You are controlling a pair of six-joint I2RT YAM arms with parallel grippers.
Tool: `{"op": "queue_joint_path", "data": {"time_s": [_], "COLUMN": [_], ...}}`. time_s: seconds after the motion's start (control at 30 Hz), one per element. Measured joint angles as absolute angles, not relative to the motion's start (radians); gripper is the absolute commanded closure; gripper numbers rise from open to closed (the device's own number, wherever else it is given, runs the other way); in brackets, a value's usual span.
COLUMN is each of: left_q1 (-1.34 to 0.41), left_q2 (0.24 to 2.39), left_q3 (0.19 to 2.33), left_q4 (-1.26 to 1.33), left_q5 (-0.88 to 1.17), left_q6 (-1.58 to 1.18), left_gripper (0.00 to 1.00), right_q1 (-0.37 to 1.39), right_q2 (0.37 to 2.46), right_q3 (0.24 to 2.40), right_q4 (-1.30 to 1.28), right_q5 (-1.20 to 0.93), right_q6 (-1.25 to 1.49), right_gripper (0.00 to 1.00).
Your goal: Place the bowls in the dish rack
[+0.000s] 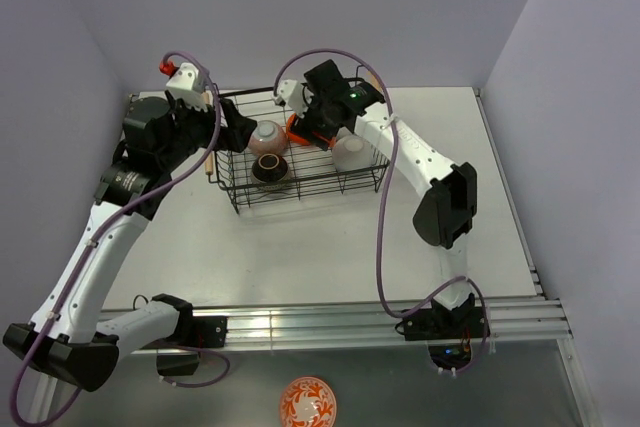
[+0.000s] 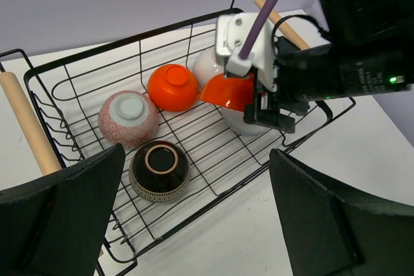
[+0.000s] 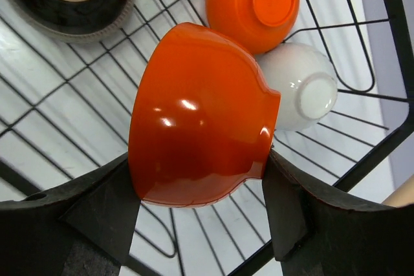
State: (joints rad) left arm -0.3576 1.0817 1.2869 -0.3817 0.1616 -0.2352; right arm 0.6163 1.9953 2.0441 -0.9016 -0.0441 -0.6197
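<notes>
The black wire dish rack stands at the back of the table. Upside down in it lie a pinkish bowl, a dark patterned bowl, an orange bowl and a white bowl; a second white one shows under the right arm. My right gripper is shut on another orange bowl, tilted just above the rack's wires next to the white bowl. My left gripper hangs open and empty over the rack's edge beside the pinkish bowl.
The rack has a wooden rod handle at each short end. An orange-and-white patterned bowl sits below the table's front rail. Lavender-grey walls close in at the back and both sides. The right arm reaches over the rack's right end.
</notes>
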Motion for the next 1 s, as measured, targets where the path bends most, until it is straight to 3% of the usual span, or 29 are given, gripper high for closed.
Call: {"op": "queue_joint_path", "data": {"time_s": [0.4, 1.0], "left_q1": [-0.303, -0.219], "left_q2": [1.063, 1.071], "left_q3": [1.261, 1.247], "left_q4": [-0.383, -0.387], "left_q5": [0.216, 0.306], "left_q6": [-0.254, -0.257], "left_gripper": [0.0, 0.0], "right_q1": [0.673, 0.698], "right_q2": [2.066, 2.167], "right_q3": [1.963, 1.958], "right_q4": [-0.818, -0.714], "right_q5": [0.094, 0.187], "right_q6": [-0.886, -1.013], "right_gripper": [1.0, 1.0]}}
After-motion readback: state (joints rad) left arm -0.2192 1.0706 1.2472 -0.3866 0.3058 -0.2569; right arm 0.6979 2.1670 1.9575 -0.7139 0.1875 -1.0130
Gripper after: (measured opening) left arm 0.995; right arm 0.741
